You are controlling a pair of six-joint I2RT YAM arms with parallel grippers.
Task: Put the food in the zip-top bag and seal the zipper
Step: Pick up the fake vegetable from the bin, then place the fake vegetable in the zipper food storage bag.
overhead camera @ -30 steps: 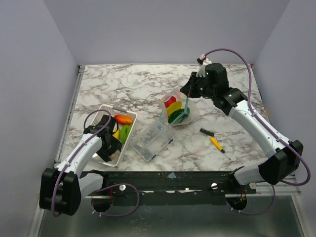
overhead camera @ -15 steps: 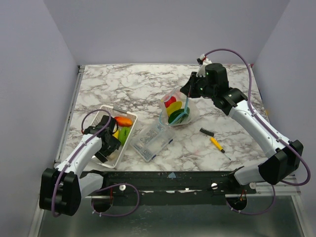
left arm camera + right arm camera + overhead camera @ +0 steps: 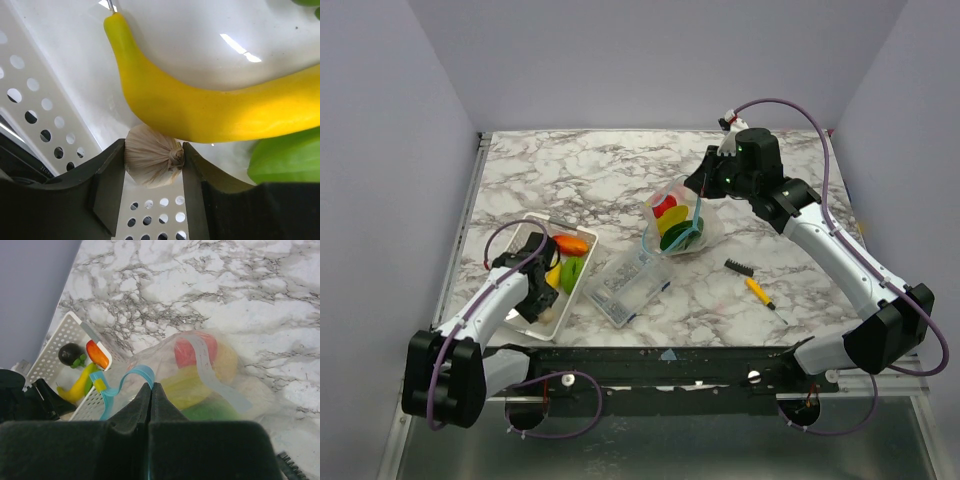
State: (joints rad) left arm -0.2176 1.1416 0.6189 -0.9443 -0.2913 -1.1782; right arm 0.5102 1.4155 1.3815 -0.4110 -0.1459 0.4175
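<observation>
pinching a pale bulb [image 3: 150,162] in the white tray [image 3: 45,100], the left gripper [image 3: 152,159] is crowding the banana [image 3: 200,105] lying against it, so lifting is risking a snag; the right gripper [image 3: 151,390] is clamping the rim of the zip-top bag [image 3: 680,228], whose floppy mouth could be sagging shut.

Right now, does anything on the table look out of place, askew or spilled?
Nothing is spilled or damaged: the food sits in the white tray or the zip-top bag. Only the clear box lies askew, slanted between them, with a small brush loose to its right.
</observation>
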